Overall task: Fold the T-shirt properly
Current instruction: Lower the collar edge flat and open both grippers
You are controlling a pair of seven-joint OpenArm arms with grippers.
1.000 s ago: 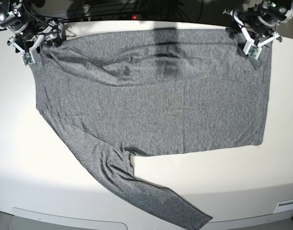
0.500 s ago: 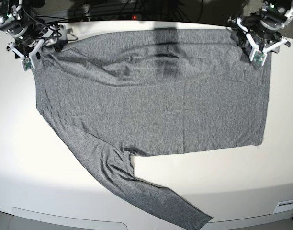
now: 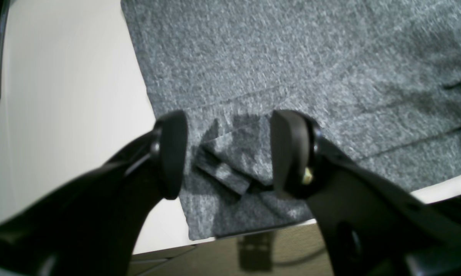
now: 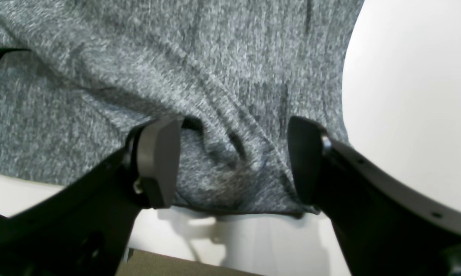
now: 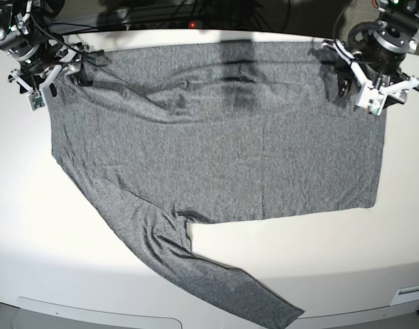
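Note:
The charcoal-grey T-shirt (image 5: 223,144) lies spread flat on the white table (image 5: 305,260), and one long sleeve (image 5: 216,281) runs to the front edge. My left gripper (image 5: 357,77) hovers over the shirt's far right corner. In the left wrist view this gripper (image 3: 230,153) is open, and a small folded flap of the shirt (image 3: 230,168) lies under the gap. My right gripper (image 5: 53,68) is at the far left corner. In the right wrist view it (image 4: 232,161) is open too, straddling bunched folds of the shirt (image 4: 230,153) near the hem.
Cables and dark equipment (image 5: 161,17) run along the table's far edge behind the shirt. The table's back edge (image 3: 253,230) lies just past the left gripper. Bare white tabletop (image 5: 24,205) lies left of and in front of the shirt.
The left arm has shifted forward and a little to the right over the shirt's far right corner. The right arm has moved slightly at the far left corner. The shirt lies as before.

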